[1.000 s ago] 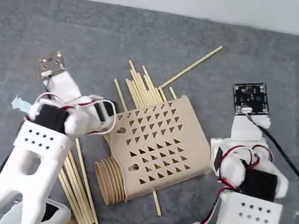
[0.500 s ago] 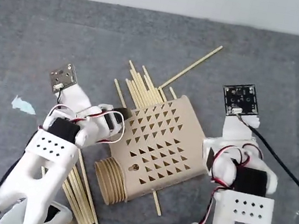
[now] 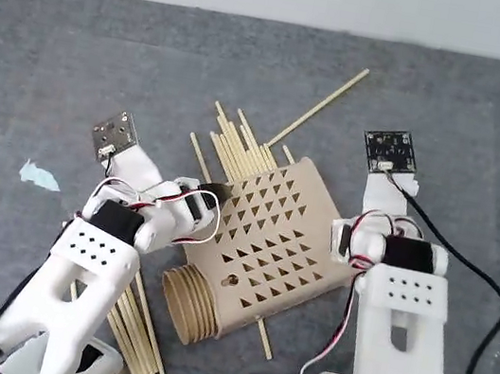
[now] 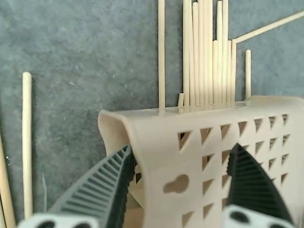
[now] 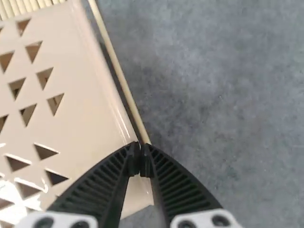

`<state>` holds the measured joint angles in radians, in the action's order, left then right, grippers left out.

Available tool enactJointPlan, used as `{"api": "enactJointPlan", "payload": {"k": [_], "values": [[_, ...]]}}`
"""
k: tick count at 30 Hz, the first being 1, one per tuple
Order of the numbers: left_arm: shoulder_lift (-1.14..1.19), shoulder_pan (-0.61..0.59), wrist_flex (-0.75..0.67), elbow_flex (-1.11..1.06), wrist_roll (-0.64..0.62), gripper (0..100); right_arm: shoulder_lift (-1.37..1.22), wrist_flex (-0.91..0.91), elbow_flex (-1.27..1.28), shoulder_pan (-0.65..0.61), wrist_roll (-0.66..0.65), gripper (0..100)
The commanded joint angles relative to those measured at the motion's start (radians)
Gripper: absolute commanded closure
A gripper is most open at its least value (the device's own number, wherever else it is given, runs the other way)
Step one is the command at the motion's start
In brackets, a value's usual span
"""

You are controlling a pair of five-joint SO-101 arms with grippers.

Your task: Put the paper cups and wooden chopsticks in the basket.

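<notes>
The beige basket (image 3: 270,238) with triangular holes lies tipped over on the grey mat. A stack of paper cups (image 3: 187,303) sticks out at its near left end. Wooden chopsticks (image 3: 237,151) fan out from under its far side, and one long chopstick (image 3: 320,111) points away to the far right. More chopsticks (image 3: 135,331) lie by the left arm's base. My left gripper (image 4: 178,166) is open, its jaws astride the basket's wall (image 4: 199,156) near a corner. My right gripper (image 5: 140,156) is shut, tips at the basket's right rim (image 5: 114,118) beside a chopstick (image 5: 118,80).
A small blue paper scrap (image 3: 39,175) lies on the mat at the left. The right arm's black cable (image 3: 491,295) loops along its right side. Bare grey mat (image 3: 455,106) stretches beyond the basket, with a pale wall behind it.
The left arm has swung right, bringing its gripper onto the basket's left corner. The right arm has moved forward and left to the basket's right edge. The basket has turned slightly.
</notes>
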<state>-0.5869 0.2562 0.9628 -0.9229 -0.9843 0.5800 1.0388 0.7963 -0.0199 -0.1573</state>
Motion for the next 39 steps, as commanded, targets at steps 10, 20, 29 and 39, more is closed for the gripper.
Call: {"api": "enactJointPlan", "payload": {"k": [10,20,29,39], "values": [[-0.043,0.083,0.176,0.312,-0.009,70,-0.154,-0.097,0.002,0.094,-0.005,99.0],[-0.043,0.1,0.331,0.593,-0.009,70,-0.38,-0.213,-0.077,0.194,-0.052,99.0],[-0.041,-0.041,0.371,0.697,0.095,70,-0.73,-0.213,-0.324,0.26,-0.084,99.0],[-0.034,-0.02,0.287,0.553,0.124,70,-0.869,-0.122,-0.485,0.255,-0.11,99.0]]}}
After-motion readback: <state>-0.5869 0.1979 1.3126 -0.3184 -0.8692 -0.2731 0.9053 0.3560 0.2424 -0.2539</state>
